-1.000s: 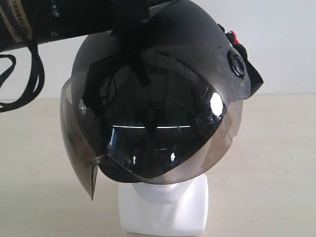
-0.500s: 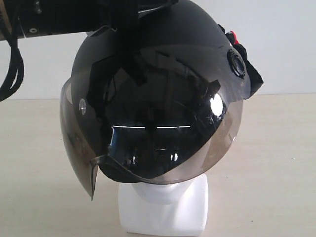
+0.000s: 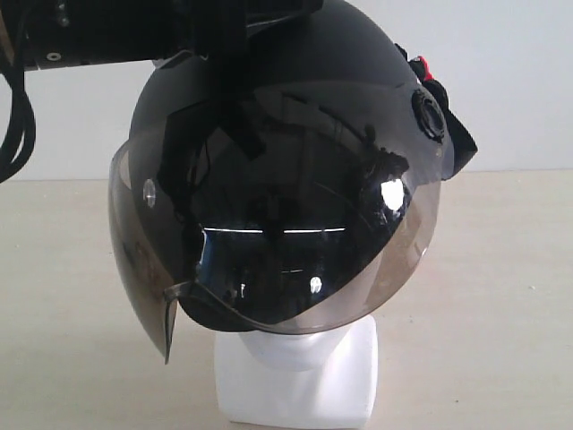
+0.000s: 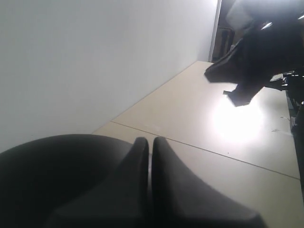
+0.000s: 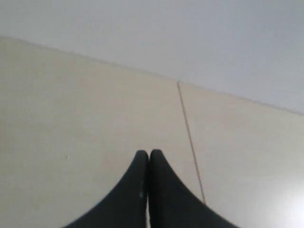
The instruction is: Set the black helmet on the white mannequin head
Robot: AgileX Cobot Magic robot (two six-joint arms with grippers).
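the black helmet (image 3: 286, 179) sits over the white mannequin head (image 3: 300, 376), hiding all but its chin, neck and squarish base, which stands on a pale table (image 3: 483, 296). the smoky visor (image 3: 358, 269) hangs tilted, lower on the exterior view's left. the left arm (image 3: 98, 36) reaches across above the crown. the left gripper (image 4: 150, 147) has its fingers pressed together with nothing between them, the helmet's dome just beside them. the right gripper (image 5: 148, 159) is likewise closed and empty, above the table.

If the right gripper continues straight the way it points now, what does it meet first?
Probably the beige table. Nothing else shows ahead of the shut right gripper, only the pale wall beyond. Depth is unclear.
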